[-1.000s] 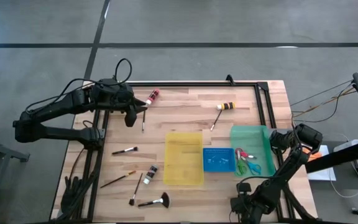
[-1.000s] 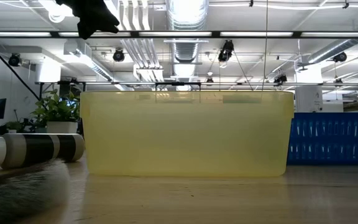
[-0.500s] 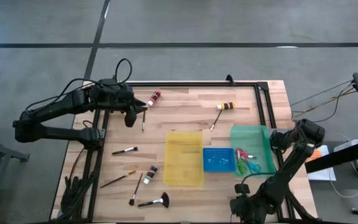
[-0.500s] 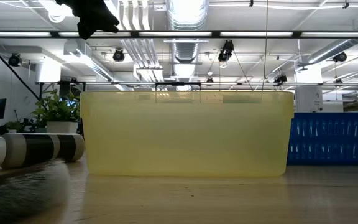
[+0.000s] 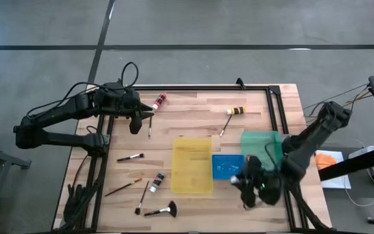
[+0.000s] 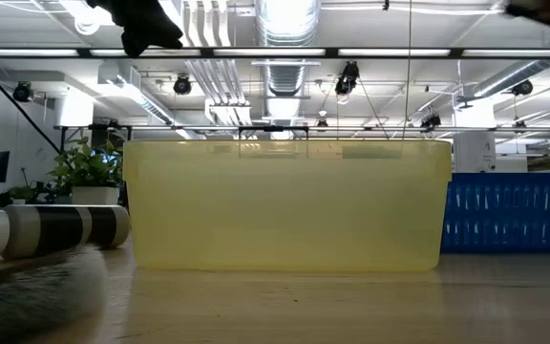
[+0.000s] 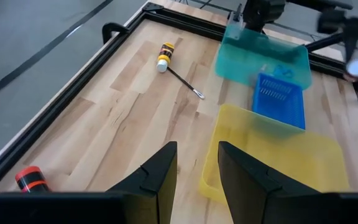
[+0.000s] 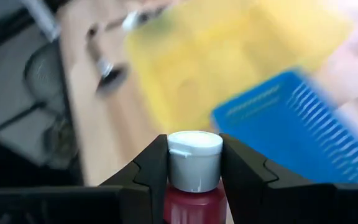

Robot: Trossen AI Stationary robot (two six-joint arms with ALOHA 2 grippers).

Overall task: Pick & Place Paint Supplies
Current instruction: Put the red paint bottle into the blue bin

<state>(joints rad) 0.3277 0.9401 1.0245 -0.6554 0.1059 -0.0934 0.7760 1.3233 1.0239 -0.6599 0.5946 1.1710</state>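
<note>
— Where do we stand with our two arms?

— Our left arm reaches in from the table's left edge, elbow bent, and its left gripper [image 5: 137,121] hangs over the far-left part of the wooden table [image 5: 193,110], beside a thin paintbrush [image 5: 150,125] and near a red paint bottle [image 5: 160,101]. In our left wrist view the fingers [image 7: 160,171] stand a narrow gap apart with nothing between them.

— And the right one?

— It comes in from the right edge and reaches over the green tray, elbow raised and gripper well above the table. The right gripper [image 5: 247,188] is blurred from above, just in front of the blue tray [image 5: 223,170]. Our right wrist view shows the jaws clamped on a little bottle with a white cap [image 8: 194,160] and a dark red body.

— What about the rest of the supplies?

— A yellow-and-black striped bottle [image 5: 239,110] lies at the far side with a brush [image 5: 225,123] next to it. Left of the yellow tray [image 5: 192,164] we see another small brush [image 5: 130,157], a long-handled one [image 5: 123,188], a dark bottle [image 5: 157,182], and the black fan brush [image 5: 163,210] nearest the front edge. The green tray [image 5: 260,141] sits right of the blue one, partly hidden by our right arm.
</note>
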